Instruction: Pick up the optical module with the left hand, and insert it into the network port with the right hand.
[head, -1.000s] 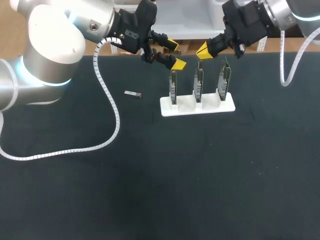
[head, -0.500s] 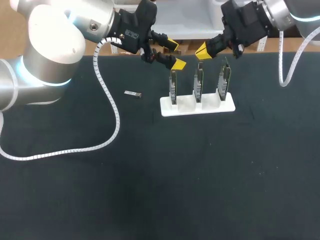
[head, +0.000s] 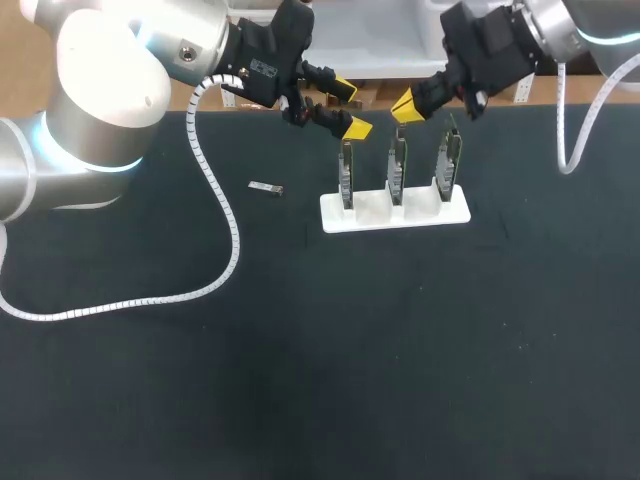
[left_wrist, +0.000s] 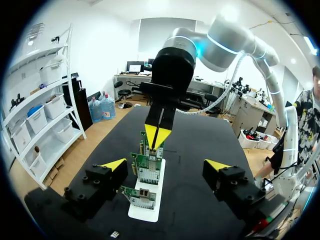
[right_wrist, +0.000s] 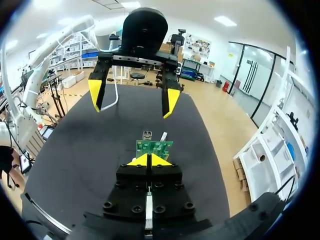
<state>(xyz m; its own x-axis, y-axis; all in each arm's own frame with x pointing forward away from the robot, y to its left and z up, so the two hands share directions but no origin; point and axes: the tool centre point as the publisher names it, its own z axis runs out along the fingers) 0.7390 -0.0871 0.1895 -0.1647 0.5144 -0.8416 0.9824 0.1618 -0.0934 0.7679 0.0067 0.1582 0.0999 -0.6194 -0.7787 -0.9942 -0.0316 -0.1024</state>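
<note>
1. Where the left arm (head: 100, 110) comes in from the left of the head view, it reaches along the far edge of the dark table (head: 300, 350). The left gripper (head: 352, 108) hangs above the table's far part, near the top of the leftmost of three network cards (head: 347, 172).
2. Its two yellow-tipped fingers stand wide apart with nothing between them.
3. From the right corner the right arm (head: 560, 30) reaches inward, and the right gripper (head: 406, 103) hangs just above the middle card.
4. Its yellow tips are pressed together into one point, and the right wrist view shows nothing held between them.
5. On the table, the optical module (head: 266, 187) lies flat, a small silvery piece.
6. It is below the left gripper and to its left in the head view, apart from both grippers and touched by neither.
7. To the right of the module, the three cards stand upright in a row in a white holder (head: 395, 213).
8. A small white label (head: 262, 67) sits on the black housing behind the left gripper, but its print is too small to read.
9. Markings on the green cards cannot be made out either.
</note>
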